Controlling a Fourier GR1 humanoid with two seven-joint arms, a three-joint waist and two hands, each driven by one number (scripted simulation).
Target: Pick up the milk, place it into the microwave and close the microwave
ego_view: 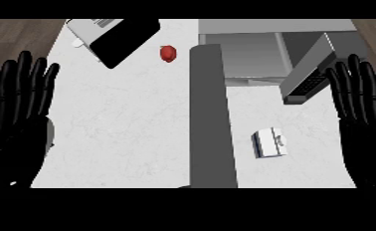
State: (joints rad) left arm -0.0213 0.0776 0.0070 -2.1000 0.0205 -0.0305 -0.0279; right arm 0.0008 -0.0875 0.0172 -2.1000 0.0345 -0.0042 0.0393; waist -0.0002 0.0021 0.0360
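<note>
On the pale marbled counter (pixel 132 125), the open grey microwave (pixel 249 51) sits at the far right, its door (pixel 312 70) swung out. The small boxy milk carton (pixel 269 142) lies nearer, left of the right hand (pixel 354 100) and apart from it. Both black hands, left hand (pixel 26 95) too, rest with straight fingers, holding nothing.

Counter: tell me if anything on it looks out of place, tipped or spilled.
Nothing is spilled. The milk lies on the counter in front of the microwave, whose door is open. A red item sits alone near the back. A dark slab crosses the counter from front to back; I cannot tell what it is.
</note>
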